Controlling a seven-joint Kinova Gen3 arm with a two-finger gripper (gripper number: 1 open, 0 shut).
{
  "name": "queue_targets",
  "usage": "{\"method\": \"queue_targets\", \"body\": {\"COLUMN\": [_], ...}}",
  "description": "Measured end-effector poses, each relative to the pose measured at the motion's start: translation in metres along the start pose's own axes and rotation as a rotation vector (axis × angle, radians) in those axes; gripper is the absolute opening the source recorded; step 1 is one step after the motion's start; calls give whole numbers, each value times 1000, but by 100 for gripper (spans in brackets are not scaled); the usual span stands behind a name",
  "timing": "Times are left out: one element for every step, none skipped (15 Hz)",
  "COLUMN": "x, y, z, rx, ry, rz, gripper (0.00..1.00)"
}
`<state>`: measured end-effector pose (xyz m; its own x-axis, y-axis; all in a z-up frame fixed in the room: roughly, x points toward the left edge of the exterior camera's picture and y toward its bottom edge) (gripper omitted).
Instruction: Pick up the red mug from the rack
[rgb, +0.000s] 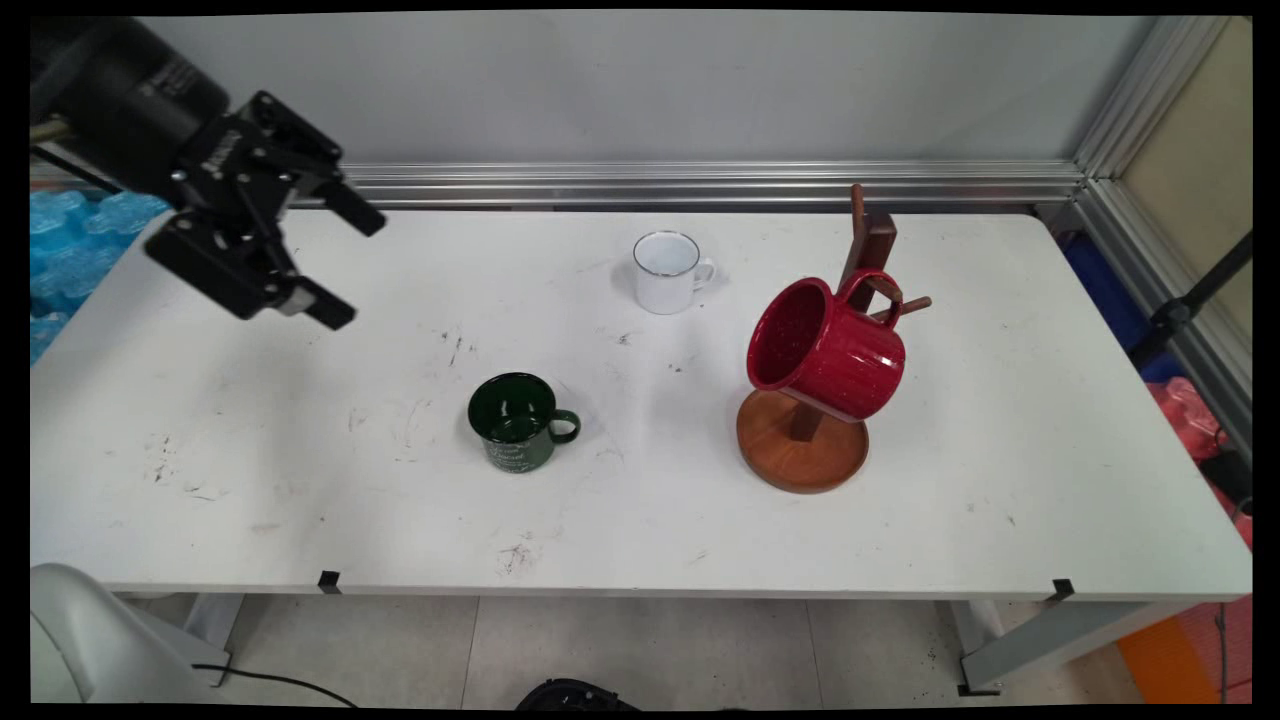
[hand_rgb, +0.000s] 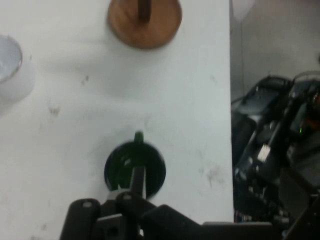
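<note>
My gripper (rgb: 350, 265) hangs open and empty above the table's far left part, its two black fingers spread wide. The nearest thing is a dark green mug (rgb: 520, 420), upright on the table to the gripper's right and nearer the front, handle pointing right. In the hand view the green mug (hand_rgb: 135, 170) lies just beyond the linkage, partly behind one finger (hand_rgb: 136, 182). A white mug (rgb: 668, 270) stands upright further back. A red mug (rgb: 825, 350) hangs by its handle on a wooden mug tree (rgb: 800, 445) with a round base.
The white table (rgb: 250, 480) has scuff marks. An aluminium rail (rgb: 700, 185) runs along its back edge. Blue wrapping (rgb: 70, 250) lies beyond the left edge. Red and orange items (rgb: 1190, 420) sit off the right edge.
</note>
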<state>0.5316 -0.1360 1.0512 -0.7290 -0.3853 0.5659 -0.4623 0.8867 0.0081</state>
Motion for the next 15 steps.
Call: {"method": "queue_targets", "body": {"x": [4, 9, 12, 17, 21, 23, 27, 32, 36, 39, 41, 44, 46, 49, 52], "y": [1, 1, 2, 3, 4, 4, 4, 5, 6, 7, 8, 8, 9, 9, 10], "z": [4, 8, 12, 17, 22, 25, 30, 36, 42, 48, 52, 58, 62, 68, 75], "rx": [-4, -10, -15, -21, -25, -28, -32, -36, -41, -44, -46, -49, -51, -53, -54], "ry": [22, 45, 65, 89, 108, 121, 140, 162, 184, 201, 212, 229, 239, 254, 271], "rz": [0, -1, -2, -5, -7, -8, -10, -13, -16, -19, -21, -23, -25, -26, -27], "gripper": [100, 100, 100, 100, 100, 100, 100, 100, 100, 100, 100, 100, 100, 100, 100]}}
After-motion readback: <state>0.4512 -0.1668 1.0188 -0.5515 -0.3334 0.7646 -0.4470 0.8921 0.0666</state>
